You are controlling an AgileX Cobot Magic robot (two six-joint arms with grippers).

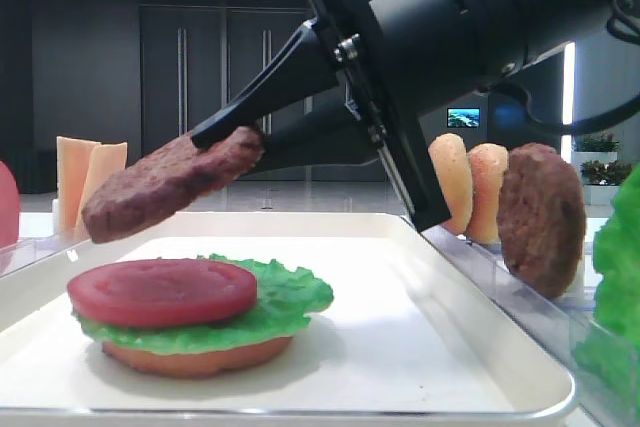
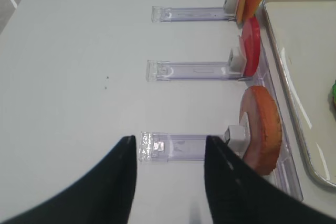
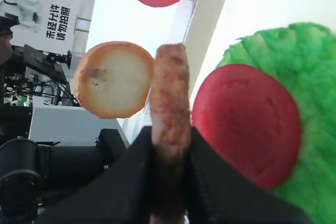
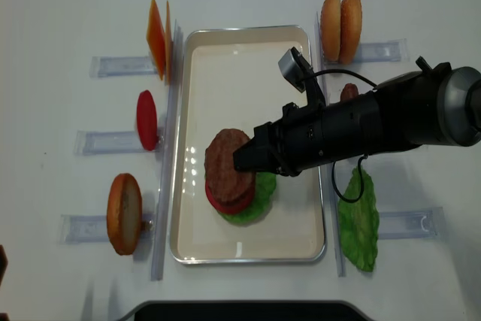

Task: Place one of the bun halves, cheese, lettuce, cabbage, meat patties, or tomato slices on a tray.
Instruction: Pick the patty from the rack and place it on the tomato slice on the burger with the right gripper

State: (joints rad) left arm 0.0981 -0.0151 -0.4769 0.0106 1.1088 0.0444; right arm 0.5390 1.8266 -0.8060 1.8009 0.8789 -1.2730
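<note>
White tray (image 1: pixel 470 347) beneath right tool (image 1: pixel 235 127) clamped tight on meat patty (image 1: pixel 170 185), above tomato slice (image 1: pixel 160 290).

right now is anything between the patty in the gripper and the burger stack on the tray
Nothing visible. The patty is pinched in the right gripper and hangs tilted in open air just above the tomato slice, which tops the lettuce on the tray.
</note>
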